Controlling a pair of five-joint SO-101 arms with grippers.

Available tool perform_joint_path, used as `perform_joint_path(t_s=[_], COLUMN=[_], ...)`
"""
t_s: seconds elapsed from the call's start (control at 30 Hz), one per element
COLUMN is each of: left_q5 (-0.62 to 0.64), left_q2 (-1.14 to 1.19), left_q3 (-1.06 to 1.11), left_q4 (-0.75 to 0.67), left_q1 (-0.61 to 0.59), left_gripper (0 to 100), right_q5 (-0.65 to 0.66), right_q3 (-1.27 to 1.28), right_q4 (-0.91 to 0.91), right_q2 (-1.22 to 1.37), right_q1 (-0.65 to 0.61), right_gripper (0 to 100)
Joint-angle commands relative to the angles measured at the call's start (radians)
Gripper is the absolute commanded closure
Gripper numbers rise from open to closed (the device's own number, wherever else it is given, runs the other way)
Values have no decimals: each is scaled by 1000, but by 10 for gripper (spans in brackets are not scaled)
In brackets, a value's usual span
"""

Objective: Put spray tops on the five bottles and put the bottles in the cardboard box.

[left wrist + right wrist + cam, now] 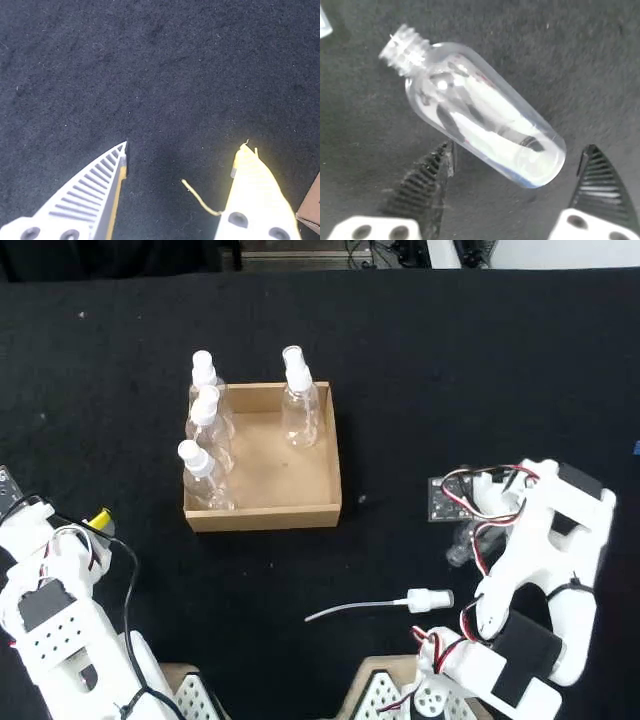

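Right gripper spread wide, uncapped bottle lying between its fingers, left gripper spread apart over black cloth, cardboard box corner just beside its yellow finger.

Robotics lab bench. Black cloth over table. At near edge, white plastic left arm and right arm with exposed wiring. Cable tangle beyond far edge.

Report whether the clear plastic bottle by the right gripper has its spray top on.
Off. The clear plastic bottle lies on its side, threaded neck bare.
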Motion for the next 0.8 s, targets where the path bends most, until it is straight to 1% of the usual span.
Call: perform_joint_path(t_s=[0.0,0.23,0.27,0.37,0.43,0.5,0.53,0.6,0.7,0.77], left_q5=[6,6,6,6,6,6,6,6,6,6], left_q2=[-9,-9,-9,-9,-9,-9,-9,-9,-9,-9], left_q3=[-10,-8,-8,-8,-8,-8,-8,-8,-8,-8], left_q4=[-28,-28,-28,-26,-26,-26,-26,-26,-26,-26], left_q1=[-5,-5,-5,-5,-5,-5,-5,-5,-5,-5], left_gripper=[697,697,697,697,697,697,697,697,697,697], right_q5=[14,11,9,6,-44,-170,-256,-457,-807,-990], right_q3=[19,71,84,136,147,124,97,44,-30,-54], right_q4=[-12,-5,-3,-6,-11,-14,-12,-12,-11,0], right_q2=[-41,-41,-41,-42,-42,-42,-42,-42,-35,-33], right_q1=[-31,-21,-20,-6,6,20,29,54,109,157], right_gripper=[637,655,681,807,884,930,943,945,944,908])
